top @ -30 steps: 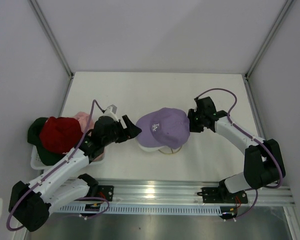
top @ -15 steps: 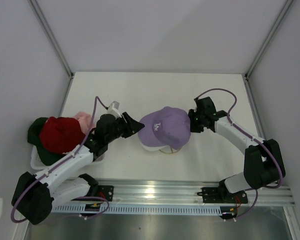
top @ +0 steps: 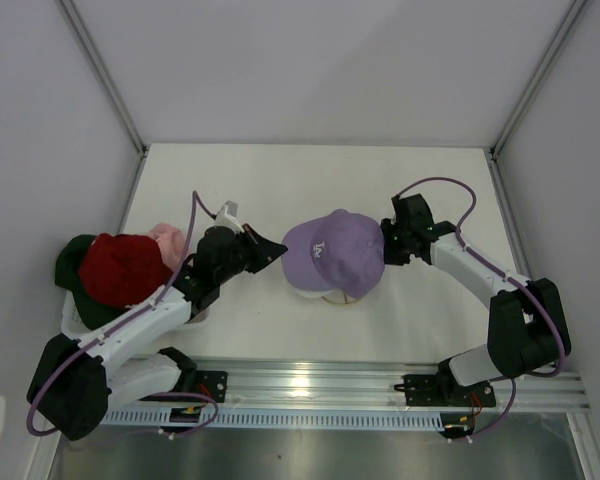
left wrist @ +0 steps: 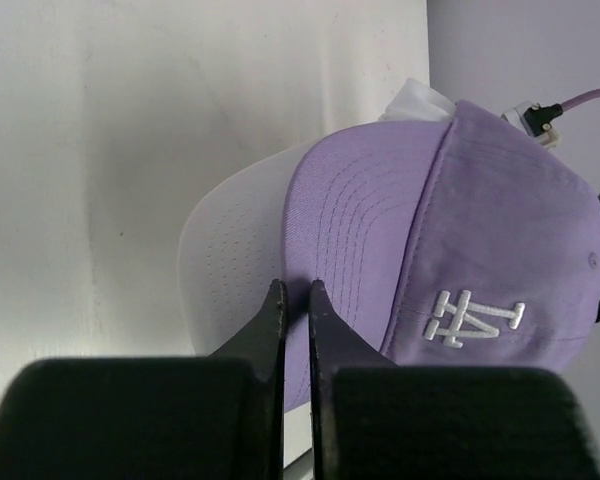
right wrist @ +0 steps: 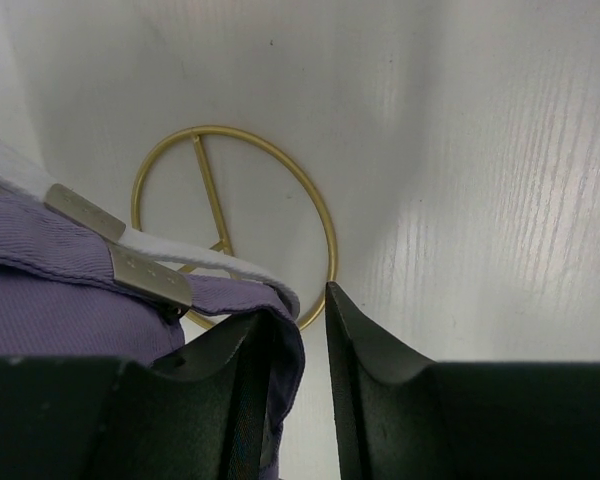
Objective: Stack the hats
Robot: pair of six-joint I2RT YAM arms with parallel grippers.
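Above the gold wire stand (right wrist: 238,129) sits the lavender cap (top: 335,262), caught between my pincers: my left pincer (left wrist: 292,292) is closed almost tight on the brim, and my right pincer (right wrist: 298,305) is nipped narrowly on the rear edge. Both bites look thin. I judge that uneven pulling could slip one grip, dropping the cap or dragging the stand.

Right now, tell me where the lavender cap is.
Top view: the lavender cap sits mid-table over the gold wire stand, between the left tool and the right tool.

White table (top: 310,180) with gold wire stand (right wrist: 207,183) and white tray (top: 72,324)
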